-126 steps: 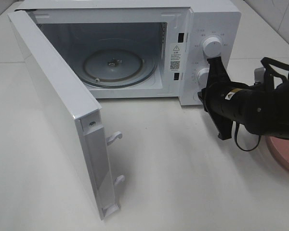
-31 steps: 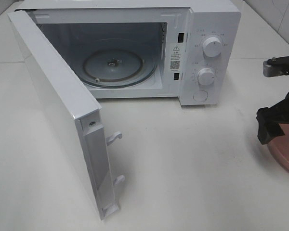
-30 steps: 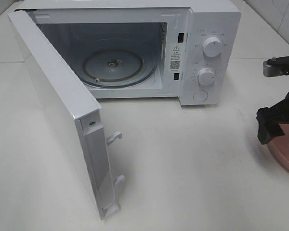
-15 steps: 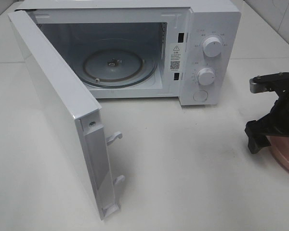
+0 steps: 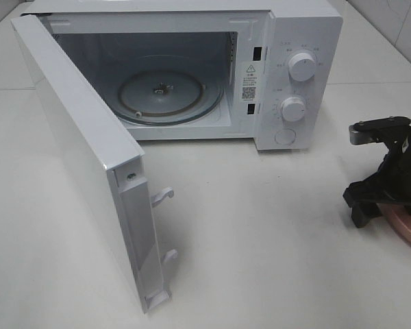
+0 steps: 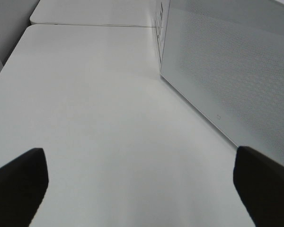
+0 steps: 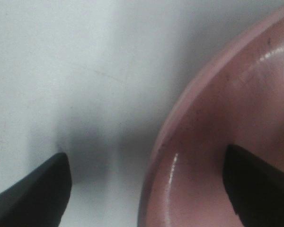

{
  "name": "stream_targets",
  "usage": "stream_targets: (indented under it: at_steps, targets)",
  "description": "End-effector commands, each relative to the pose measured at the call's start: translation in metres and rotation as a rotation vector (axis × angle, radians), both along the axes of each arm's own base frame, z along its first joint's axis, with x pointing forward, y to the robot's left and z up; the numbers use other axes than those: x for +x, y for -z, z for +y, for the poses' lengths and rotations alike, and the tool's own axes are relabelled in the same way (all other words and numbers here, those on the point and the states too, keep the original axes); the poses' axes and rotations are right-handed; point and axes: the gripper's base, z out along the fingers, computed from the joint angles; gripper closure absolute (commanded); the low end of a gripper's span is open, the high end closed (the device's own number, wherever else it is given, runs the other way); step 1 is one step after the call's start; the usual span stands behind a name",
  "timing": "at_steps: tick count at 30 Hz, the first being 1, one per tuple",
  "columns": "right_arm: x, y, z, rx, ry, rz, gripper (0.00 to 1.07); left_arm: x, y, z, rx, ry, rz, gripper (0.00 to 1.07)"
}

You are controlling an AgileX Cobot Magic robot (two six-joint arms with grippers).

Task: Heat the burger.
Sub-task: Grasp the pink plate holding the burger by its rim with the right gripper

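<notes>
The burger is out of view in every frame. The white microwave (image 5: 192, 75) stands at the back with its door (image 5: 82, 157) swung wide open and its glass turntable (image 5: 162, 94) bare. My right gripper (image 5: 383, 202) is low at the table's right edge, over the rim of a pink plate (image 5: 407, 229). In the right wrist view the gripper (image 7: 151, 189) is open. One fingertip (image 7: 33, 194) is outside the pink plate's rim (image 7: 189, 113) and the other is over its inside. My left gripper (image 6: 142, 189) is open and empty above bare table.
The open door juts far forward on the left side of the table (image 5: 274, 240). Its outer face (image 6: 232, 71) stands close beside my left gripper. Two white knobs (image 5: 301, 66) sit on the microwave's right panel.
My right arm has left the microwave's knobs and swung to the right edge. It has since come down and a little left, onto the pink plate's rim. The microwave is unchanged.
</notes>
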Motion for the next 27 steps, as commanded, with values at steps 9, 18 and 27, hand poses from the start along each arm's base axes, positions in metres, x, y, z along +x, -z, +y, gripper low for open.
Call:
stream_targets:
  at_steps: [9,18,27]
  targets:
    - [-0.0028,0.0037,-0.0027,-0.015,0.005,0.048,0.60,-0.0028,-0.0001,-0.0003,-0.003,-0.001,-0.029,0.06]
    - [-0.0049,0.0039,-0.0036,-0.025,0.002,0.072,1.07,-0.0028,-0.0001,-0.0003,-0.003,-0.001,-0.029,0.06]
    - [-0.0071,0.0041,-0.0034,-0.024,0.051,0.092,1.07,-0.0028,-0.0001,-0.0003,-0.003,-0.001,-0.029,0.06]
